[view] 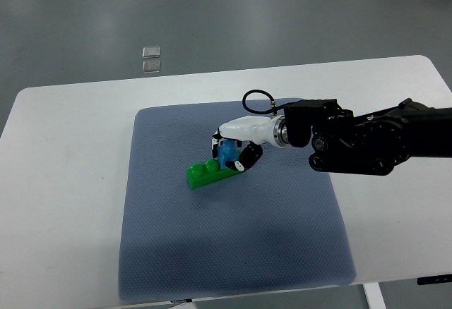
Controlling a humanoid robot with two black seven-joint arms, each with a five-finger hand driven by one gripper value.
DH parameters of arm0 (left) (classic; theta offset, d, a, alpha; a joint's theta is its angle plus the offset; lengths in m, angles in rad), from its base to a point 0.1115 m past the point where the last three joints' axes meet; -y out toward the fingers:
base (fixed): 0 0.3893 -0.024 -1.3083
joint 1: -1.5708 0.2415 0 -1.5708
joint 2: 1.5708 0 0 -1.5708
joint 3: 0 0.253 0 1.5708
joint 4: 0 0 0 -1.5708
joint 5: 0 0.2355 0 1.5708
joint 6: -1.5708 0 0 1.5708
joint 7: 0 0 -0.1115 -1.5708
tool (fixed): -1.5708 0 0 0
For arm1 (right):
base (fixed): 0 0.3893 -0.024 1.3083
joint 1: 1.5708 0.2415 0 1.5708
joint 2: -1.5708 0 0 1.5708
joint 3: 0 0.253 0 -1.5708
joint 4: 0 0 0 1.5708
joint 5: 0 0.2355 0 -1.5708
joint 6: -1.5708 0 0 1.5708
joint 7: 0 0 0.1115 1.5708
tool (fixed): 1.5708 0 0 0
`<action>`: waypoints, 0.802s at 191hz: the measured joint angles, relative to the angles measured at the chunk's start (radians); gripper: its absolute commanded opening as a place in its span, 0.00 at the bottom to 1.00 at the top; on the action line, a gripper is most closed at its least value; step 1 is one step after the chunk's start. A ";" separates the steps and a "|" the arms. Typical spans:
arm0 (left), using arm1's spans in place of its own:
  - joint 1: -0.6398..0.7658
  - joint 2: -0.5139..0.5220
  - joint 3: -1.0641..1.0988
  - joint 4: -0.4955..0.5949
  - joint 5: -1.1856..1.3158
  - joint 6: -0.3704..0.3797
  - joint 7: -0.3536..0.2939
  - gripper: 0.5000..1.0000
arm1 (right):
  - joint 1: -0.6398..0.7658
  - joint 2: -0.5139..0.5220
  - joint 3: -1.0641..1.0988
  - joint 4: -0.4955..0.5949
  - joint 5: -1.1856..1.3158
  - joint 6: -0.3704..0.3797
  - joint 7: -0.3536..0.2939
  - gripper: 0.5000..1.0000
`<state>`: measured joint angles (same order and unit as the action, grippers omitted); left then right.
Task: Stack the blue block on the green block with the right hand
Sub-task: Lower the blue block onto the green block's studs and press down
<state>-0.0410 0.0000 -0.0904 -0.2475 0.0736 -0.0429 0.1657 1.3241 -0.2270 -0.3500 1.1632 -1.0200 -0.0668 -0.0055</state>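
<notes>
The right hand (233, 148) reaches in from the right edge over the blue-grey textured fabric mat (233, 252), which lies on the white desk (63, 182). Its fingers (247, 159) are curled around the small translucent blue plastic block (227, 154) — a firm grasp, with the block visible between the white-shelled thumb side and the dark fingertip.

Position of the task items: the blue block sits inside the fingers, directly above the right end of the long green studded plastic block (209, 174). The green block lies just below and to the left of the fingertips, angled on the mat. Whether the blue block already touches the green studs cannot be determined from this view.

Step in hand, as judged: seating the blue block on the green one.

Recommended execution:
- Align the blue block's underside squarely with the studs below the fingers before pressing.
- Lower straight down — avoid sideways drift, since the lower fingertip is close to the green block and could push it across the mat.
- Release only once the block rests level.

The left arm is not visible.
</notes>
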 measured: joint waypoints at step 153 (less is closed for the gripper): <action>0.000 0.000 0.000 -0.003 0.000 0.000 0.000 1.00 | -0.030 0.012 0.015 -0.011 0.000 -0.058 0.017 0.18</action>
<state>-0.0410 0.0000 -0.0905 -0.2507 0.0736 -0.0429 0.1657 1.2945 -0.2154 -0.3349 1.1520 -1.0195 -0.1253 0.0118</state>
